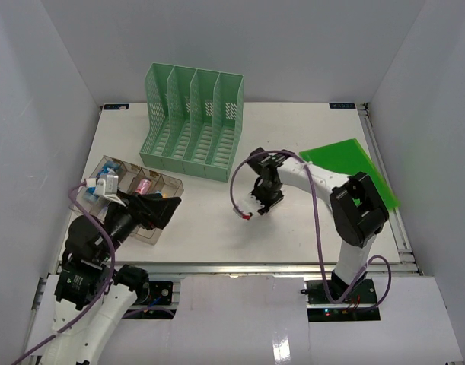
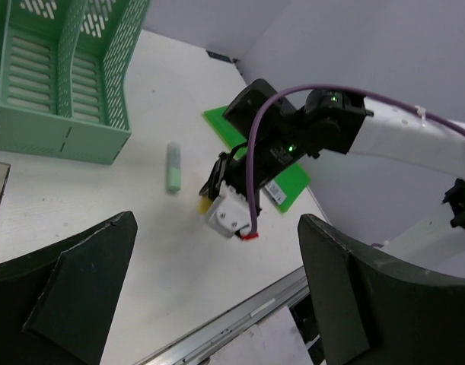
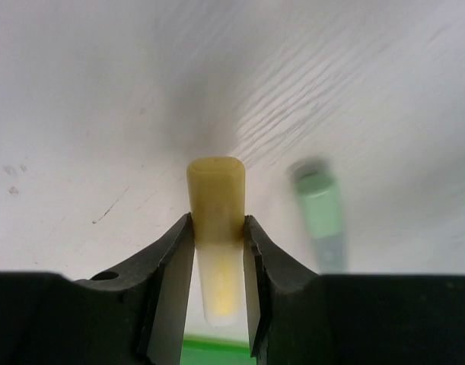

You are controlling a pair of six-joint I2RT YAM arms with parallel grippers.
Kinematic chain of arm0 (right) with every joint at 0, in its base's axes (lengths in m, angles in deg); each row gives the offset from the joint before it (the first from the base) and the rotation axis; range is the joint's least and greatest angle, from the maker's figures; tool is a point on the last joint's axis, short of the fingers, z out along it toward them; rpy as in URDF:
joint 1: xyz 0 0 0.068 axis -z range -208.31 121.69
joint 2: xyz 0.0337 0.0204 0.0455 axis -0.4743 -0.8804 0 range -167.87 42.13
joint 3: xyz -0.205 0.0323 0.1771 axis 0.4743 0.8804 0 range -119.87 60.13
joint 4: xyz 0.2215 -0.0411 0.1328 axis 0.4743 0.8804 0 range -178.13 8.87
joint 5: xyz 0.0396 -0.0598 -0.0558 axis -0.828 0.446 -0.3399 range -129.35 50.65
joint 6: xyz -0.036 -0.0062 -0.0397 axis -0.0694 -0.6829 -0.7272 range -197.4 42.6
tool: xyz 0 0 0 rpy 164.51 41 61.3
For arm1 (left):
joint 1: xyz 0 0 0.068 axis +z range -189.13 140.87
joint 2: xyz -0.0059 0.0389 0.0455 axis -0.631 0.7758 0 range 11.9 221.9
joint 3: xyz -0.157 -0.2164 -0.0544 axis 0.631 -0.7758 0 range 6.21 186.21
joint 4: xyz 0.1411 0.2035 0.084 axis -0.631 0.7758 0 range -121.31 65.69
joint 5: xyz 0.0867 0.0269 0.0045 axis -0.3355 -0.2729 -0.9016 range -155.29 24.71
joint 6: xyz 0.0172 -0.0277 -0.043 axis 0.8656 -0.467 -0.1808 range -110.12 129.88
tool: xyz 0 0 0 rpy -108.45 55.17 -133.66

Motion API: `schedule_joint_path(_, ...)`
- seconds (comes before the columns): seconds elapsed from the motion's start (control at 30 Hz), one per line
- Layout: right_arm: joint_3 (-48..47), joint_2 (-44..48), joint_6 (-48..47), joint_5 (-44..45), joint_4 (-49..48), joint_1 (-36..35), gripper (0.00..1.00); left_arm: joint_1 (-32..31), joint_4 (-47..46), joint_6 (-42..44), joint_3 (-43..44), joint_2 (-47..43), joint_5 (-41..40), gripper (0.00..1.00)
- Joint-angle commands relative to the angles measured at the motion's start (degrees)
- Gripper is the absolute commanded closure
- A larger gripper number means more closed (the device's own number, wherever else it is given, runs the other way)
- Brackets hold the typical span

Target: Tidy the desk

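White tabletop [image 1: 209,228] walled on three sides, spanning the workspace under both arms. Right pincer [image 3: 217,228] pinching yellow marker [image 3: 215,186] across barrel, likely for sorting away. Green marker [image 3: 321,201] lying just beside. Left pincer [image 1: 160,209] spread wide over clear tray [image 1: 167,180], holding nothing.

It was a robotics lab test cell, dressed up as an office desk; plain white panels [image 1: 293,46] walled in the white counter [image 1: 217,228] on three sides; a cabled left arm [image 1: 87,239] and right arm [image 1: 358,213] were mounted at its metal rail [image 1: 240,266], six o'clock; a mint-green file rack [image 1: 190,122] stood toward eleven o'clock, a clear tray [image 1: 167,186] at nine, a green sheet [image 1: 346,163] at two.
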Motion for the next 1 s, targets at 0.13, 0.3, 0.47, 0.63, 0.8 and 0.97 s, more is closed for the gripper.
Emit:
schedule_joint_path(0.13,-20.3,-7.5,18.4,7.8,-6.6,-22.3,0.92,0.0,-2.3,-4.4,6.3,-2.0,0.4,0.02)
schedule_joint_path(0.3,-40.8,-20.2,22.2,11.7,-13.4,-28.5,0.92,0.0,-1.9,-5.3,6.5,-3.5,0.0,0.02)
schedule_joint_path(0.47,-48.5,-27.3,22.2,14.6,-22.6,-31.5,0.92,0.0,-0.8,-5.4,6.3,-5.0,-0.7,0.02)
schedule_joint_path(0.63,-44.2,-29.5,19.0,15.4,-28.1,-31.9,0.89,0.0,0.2,-5.2,6.6,-6.1,-1.2,0.02)
schedule_joint_path(0.8,-40.8,-29.7,18.9,14.8,-31.6,-31.9,0.66,0.0,0.5,-4.9,6.6,-6.2,-1.4,0.02)
schedule_joint_path(0.97,-38.3,-27.7,19.2,14.0,-33.0,-31.9,0.35,-0.1,0.5,-5.0,6.1,-6.0,-1.1,0.02)
